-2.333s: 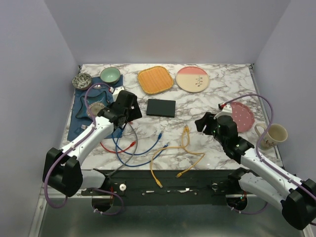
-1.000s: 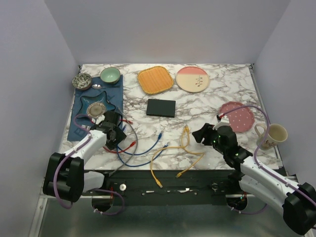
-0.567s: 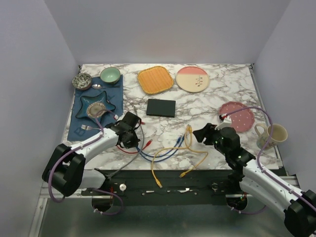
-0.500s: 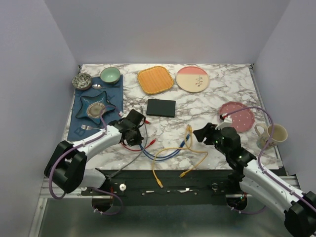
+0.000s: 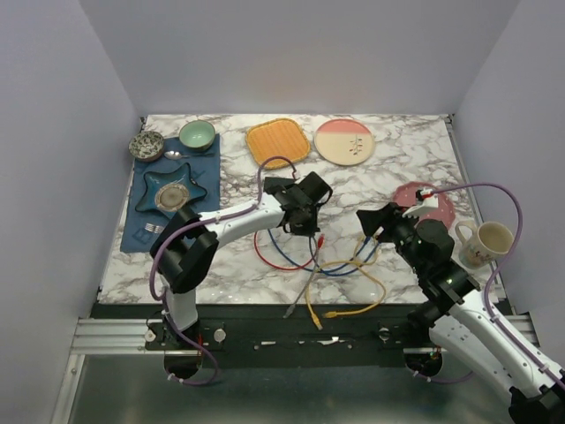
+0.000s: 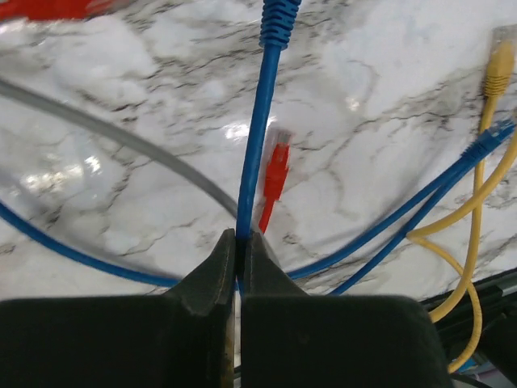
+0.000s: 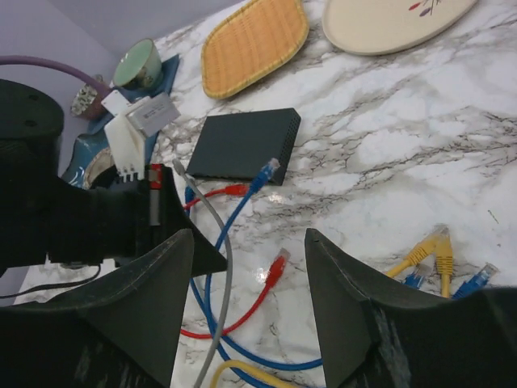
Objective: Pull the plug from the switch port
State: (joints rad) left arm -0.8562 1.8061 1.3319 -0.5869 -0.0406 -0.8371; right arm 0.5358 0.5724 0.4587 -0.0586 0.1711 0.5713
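Note:
The switch [image 7: 242,145] is a flat dark box in the right wrist view; from above my left arm covers it. A blue plug [image 7: 268,170] is held up in the air, clear of its near edge. A red plug [image 7: 234,190] lies just beside that edge. My left gripper [image 6: 240,237] [image 5: 305,221] is shut on the blue cable [image 6: 257,145] a short way behind that plug [image 6: 279,16]. Another red plug [image 6: 276,166] lies loose on the marble. My right gripper [image 7: 249,236] [image 5: 366,221] hangs open and empty to the right of the cables.
Loose yellow cables [image 5: 353,287], a red cable [image 5: 282,262] and a grey cable [image 5: 300,296] tangle near the front edge. An orange woven plate [image 5: 277,142] and a cream plate [image 5: 344,140] sit at the back. A pink plate [image 5: 437,199] and mug [image 5: 485,243] stand right, bowls [image 5: 197,134] left.
My left arm swept from the left side to the middle, over the switch, and shut on the blue cable. The cables dragged rightward. The right arm drew slightly right.

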